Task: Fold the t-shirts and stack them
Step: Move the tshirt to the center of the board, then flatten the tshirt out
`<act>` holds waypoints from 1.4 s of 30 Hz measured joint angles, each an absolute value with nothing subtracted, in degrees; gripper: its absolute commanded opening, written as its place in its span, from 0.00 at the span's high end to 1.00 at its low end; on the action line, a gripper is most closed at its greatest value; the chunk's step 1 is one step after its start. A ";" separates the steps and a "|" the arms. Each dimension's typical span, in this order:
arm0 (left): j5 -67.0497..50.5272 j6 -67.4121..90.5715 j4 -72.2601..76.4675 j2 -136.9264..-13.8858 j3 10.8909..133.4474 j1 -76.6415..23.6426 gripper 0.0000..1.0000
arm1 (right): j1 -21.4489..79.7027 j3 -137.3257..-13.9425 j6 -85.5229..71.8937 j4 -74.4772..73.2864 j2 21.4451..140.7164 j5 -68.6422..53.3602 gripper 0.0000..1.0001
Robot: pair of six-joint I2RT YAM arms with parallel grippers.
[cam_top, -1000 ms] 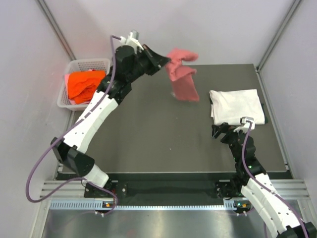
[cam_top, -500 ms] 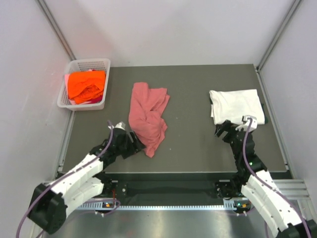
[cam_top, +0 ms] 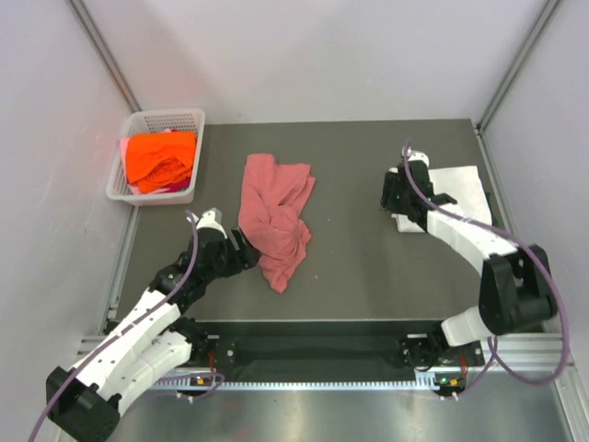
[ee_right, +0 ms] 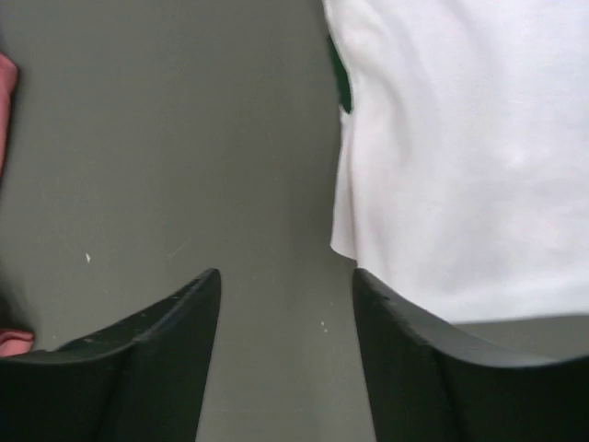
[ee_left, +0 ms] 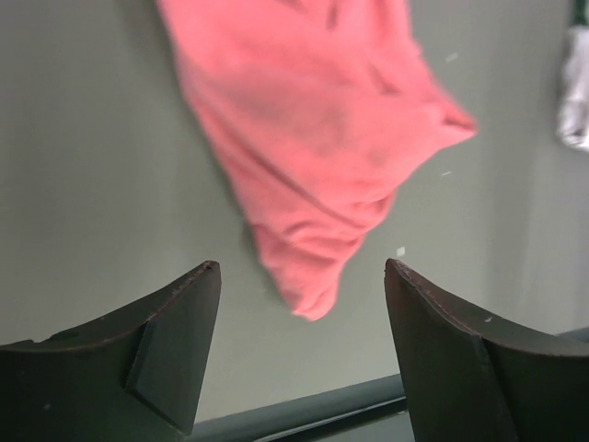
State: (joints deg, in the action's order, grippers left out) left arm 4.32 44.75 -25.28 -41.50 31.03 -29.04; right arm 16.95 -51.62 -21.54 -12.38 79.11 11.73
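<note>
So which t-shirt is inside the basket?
The bright orange t-shirt: it sits in the white basket; the pink t-shirt and white t-shirt lie on the table.

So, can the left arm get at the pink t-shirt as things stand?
Probably yes. The left gripper is open, facing the near tip of the pink t-shirt, with only bare table between them; nothing else lies in the way.

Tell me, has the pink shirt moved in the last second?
Yes. The pink t-shirt, held aloft at the far side of the table before, now lies crumpled closer to the basket and the near edge.
</note>
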 measured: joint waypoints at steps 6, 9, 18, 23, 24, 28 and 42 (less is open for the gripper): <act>6.50 43.48 -28.56 -38.33 31.03 -29.04 0.24 | 16.47 -59.96 -19.66 -16.38 92.42 8.49 0.55; 7.55 43.24 -28.69 -34.76 31.03 -29.04 0.25 | 16.01 -63.09 -18.98 -18.44 97.25 8.73 0.55; 9.28 43.24 -30.13 -31.27 33.45 -29.04 0.24 | 13.76 -66.32 -18.20 -20.18 105.19 8.78 0.53; 10.15 43.27 -29.91 -32.01 33.56 -29.04 0.23 | 9.04 -66.39 -19.31 -19.92 105.30 5.34 0.49; 10.13 43.27 -29.76 -32.60 33.56 -29.04 0.23 | 7.81 -66.39 -19.40 -19.73 105.30 4.43 0.49; 9.69 43.13 -28.05 -37.63 33.56 -29.04 0.21 | 2.09 -66.39 -20.64 -19.42 105.21 1.17 0.42; 9.17 40.45 -21.98 -58.98 41.71 -29.04 0.13 | 6.35 -57.30 -20.12 -20.08 89.38 -3.64 0.30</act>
State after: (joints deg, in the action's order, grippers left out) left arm 9.17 40.45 -21.98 -58.98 41.71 -29.04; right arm 6.35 -57.30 -20.12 -20.08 89.38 -3.64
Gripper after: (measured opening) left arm 0.880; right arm 0.714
